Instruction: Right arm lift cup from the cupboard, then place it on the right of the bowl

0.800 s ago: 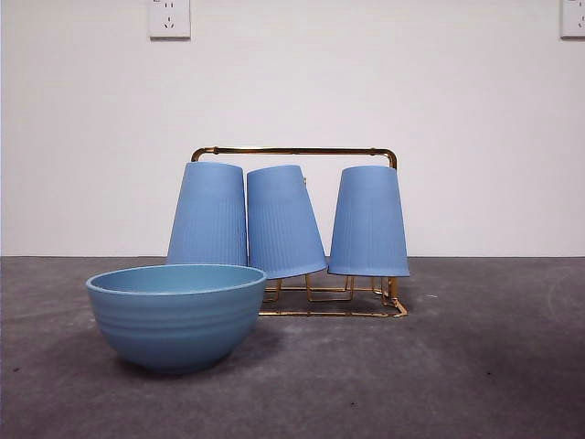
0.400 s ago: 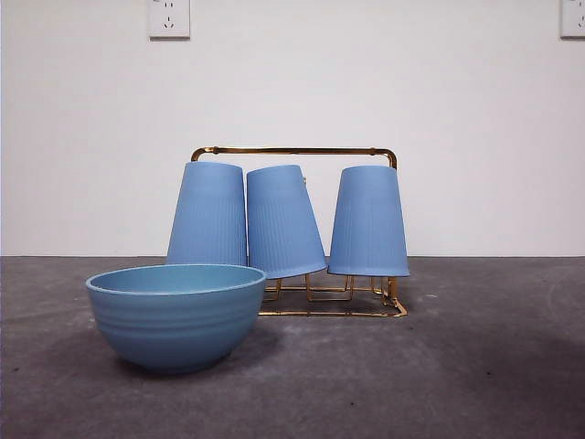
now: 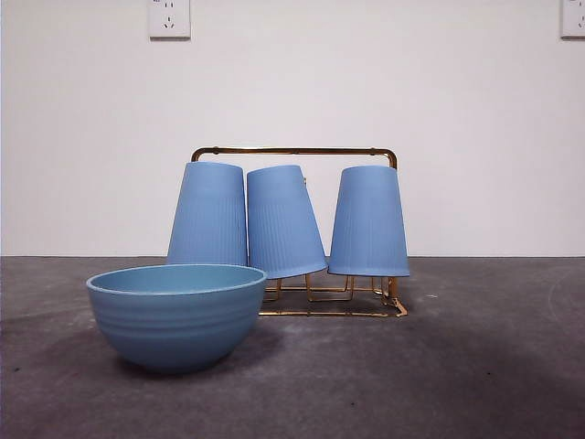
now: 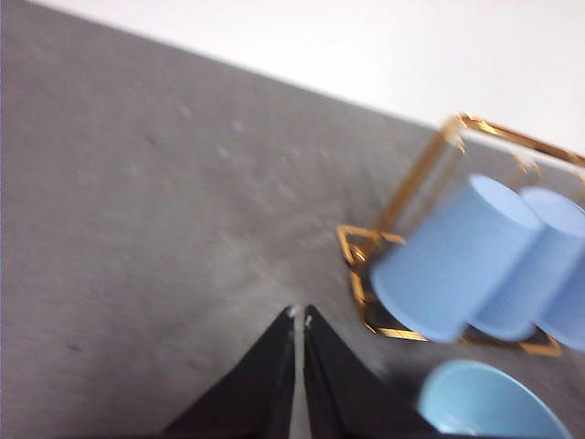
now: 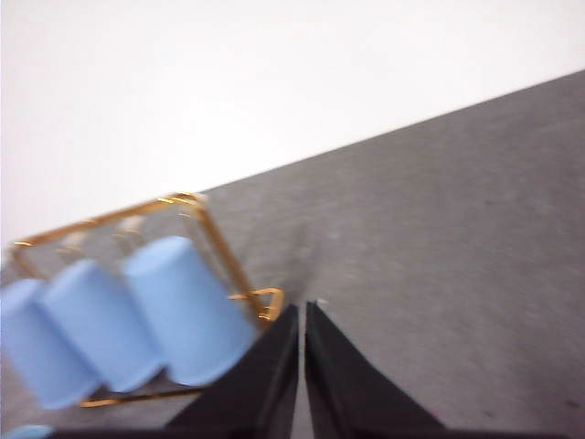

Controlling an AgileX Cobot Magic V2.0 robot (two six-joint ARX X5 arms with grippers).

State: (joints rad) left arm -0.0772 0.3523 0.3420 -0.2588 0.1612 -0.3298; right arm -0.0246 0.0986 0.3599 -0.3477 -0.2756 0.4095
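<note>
Three light-blue ribbed cups hang upside down on the gold wire cupboard (image 3: 294, 152): a left cup (image 3: 208, 214), a tilted middle cup (image 3: 282, 220) and a right cup (image 3: 368, 220). The wide light-blue bowl (image 3: 175, 313) stands in front of the rack's left end. No arm shows in the front view. In the right wrist view my right gripper (image 5: 301, 309) is shut and empty, above the table off the rack's end, near the closest cup (image 5: 187, 310). In the left wrist view my left gripper (image 4: 299, 315) is shut and empty, beside the rack (image 4: 413, 183) and the bowl (image 4: 489, 402).
Grey table (image 3: 475, 366) stretches to the right of the bowl and rack. A white wall stands behind, with sockets (image 3: 169, 17) high up. Soft arm shadows lie on the table.
The cups, rack and bowl have not moved. The shadows on the table have shifted slightly.
</note>
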